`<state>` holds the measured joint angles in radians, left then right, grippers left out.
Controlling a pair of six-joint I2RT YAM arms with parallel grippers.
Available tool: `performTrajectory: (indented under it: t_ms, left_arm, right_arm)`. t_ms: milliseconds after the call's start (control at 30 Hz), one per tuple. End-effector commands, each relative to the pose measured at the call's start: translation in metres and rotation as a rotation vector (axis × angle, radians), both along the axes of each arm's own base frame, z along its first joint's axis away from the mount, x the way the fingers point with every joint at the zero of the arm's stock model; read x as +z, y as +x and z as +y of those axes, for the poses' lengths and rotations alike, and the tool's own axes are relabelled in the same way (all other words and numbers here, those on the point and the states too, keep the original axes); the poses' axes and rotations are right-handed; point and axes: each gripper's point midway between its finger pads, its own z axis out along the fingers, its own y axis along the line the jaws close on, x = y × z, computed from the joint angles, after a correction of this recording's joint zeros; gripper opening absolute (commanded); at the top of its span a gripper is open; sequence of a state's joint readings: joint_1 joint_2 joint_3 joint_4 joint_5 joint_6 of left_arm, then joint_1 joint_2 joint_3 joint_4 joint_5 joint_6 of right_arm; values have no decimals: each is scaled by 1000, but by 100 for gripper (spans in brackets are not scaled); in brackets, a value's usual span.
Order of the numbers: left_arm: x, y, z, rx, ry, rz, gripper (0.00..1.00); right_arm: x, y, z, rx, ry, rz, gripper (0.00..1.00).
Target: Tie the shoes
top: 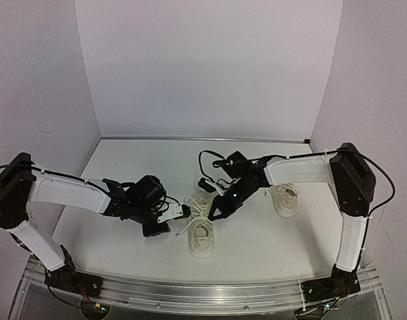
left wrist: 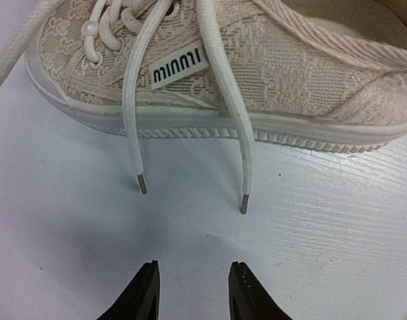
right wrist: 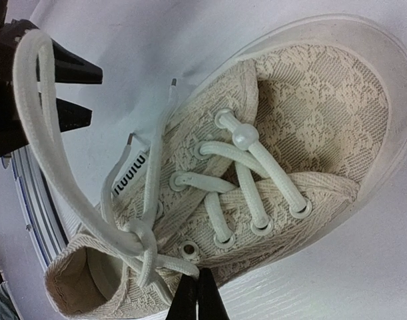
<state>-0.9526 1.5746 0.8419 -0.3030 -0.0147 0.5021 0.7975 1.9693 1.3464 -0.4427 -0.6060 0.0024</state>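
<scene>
counting two: near shoe [top: 202,240], right shoe [top: 284,200]; left claw [left wrist: 192,290] agape

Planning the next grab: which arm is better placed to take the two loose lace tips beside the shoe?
Left. The open left gripper faces both lace tips on the table; the right gripper is shut against the shoe.

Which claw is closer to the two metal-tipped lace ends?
Left. The left gripper hangs open just short of the lace ends; the right gripper sits shut across the shoe.
</scene>
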Motion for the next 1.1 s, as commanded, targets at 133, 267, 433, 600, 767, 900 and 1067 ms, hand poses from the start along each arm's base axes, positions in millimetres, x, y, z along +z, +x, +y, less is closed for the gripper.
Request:
performTrajectory:
  t_ms: [133,267,433,600,767,900,1067]
  left_arm:
    - [79,13,-11,20,-311,-154,47]
    - [100,19,-19,52,-403,-172,54]
    - [119,29,-36,105,-531,-137,64]
    - [119,32,-55,87,-555,-81,68]
    - [110,31,-74,6,-514,-25,69]
    - [95,25,-89,-72,-465,53,64]
    - [86,23,-98,-116,-451,88,56]
  right_arm:
    - [33,8,-1,-49,22,-61,0]
    - [37,10,-4,-73,21,-75,0]
    - [41,10,-3,-89,35,-73,0]
    - [45,9,-5,-97,43,-75,0]
    - [44,8,-5,-111,50,-70,0]
    - [42,9,-4,-130,59,-62,0]
    - [38,8,-5,-154,66,-50,0]
